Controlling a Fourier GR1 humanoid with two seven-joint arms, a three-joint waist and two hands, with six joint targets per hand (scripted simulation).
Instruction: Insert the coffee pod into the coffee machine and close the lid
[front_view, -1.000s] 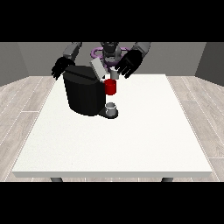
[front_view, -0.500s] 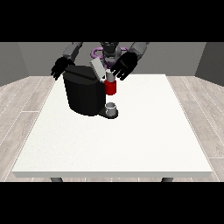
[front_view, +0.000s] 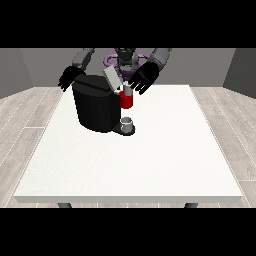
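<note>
Coffee machine (front_view: 97, 107) sits near the table's (front_view: 150, 165) far edge, lid (front_view: 112, 78) raised; the hand at the view's right holds the grey coffee pod.

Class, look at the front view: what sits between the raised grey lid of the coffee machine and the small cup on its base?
In the front view, the red brew head sits between the raised lid and the cup, above the cup on the coffee machine.

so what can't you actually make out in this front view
- Coffee pod: its lower part is hidden in the red brew head.
- Hand at the view's right: contact with the lid is too small to tell.
- Hand at the view's left: partly behind the machine.
</note>
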